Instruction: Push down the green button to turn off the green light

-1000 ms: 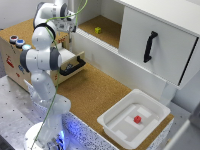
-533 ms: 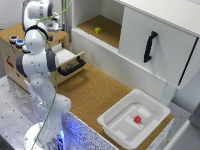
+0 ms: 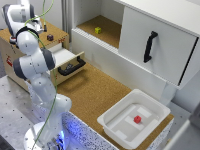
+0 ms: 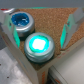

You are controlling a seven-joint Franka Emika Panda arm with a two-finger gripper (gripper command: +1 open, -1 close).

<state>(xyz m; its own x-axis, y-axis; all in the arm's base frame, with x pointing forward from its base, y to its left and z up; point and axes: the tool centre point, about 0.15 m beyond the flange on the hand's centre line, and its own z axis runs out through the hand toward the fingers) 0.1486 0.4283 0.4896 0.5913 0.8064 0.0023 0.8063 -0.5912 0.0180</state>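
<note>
Here, in the wrist view, the green button (image 4: 39, 45) sits lit and glowing in its round grey housing, set into a cork-topped surface. A blue button (image 4: 21, 21) stands just beside it, toward 11 o'clock from it. Blurred dark shapes with a green sheen, the gripper's fingers (image 4: 63, 35), flank the green button, spread wide, and nothing shows between them.

In the exterior view, the arm (image 3: 31, 60) rises from its base at 7 o'clock and reaches up to 10 o'clock, over the cork top of a wooden box (image 3: 15, 62). Its wrist hides the green button there; a small dark block (image 3: 50, 37) shows on the box top just beside the arm. An open drawer (image 3: 70, 62) with a black handle juts from the box. A white cabinet (image 3: 157, 42) with a black handle fills 1 o'clock, with a yellow block (image 3: 98, 30) on its open shelf. At 5 o'clock a white bin (image 3: 132, 120) holds a red block (image 3: 137, 119).
</note>
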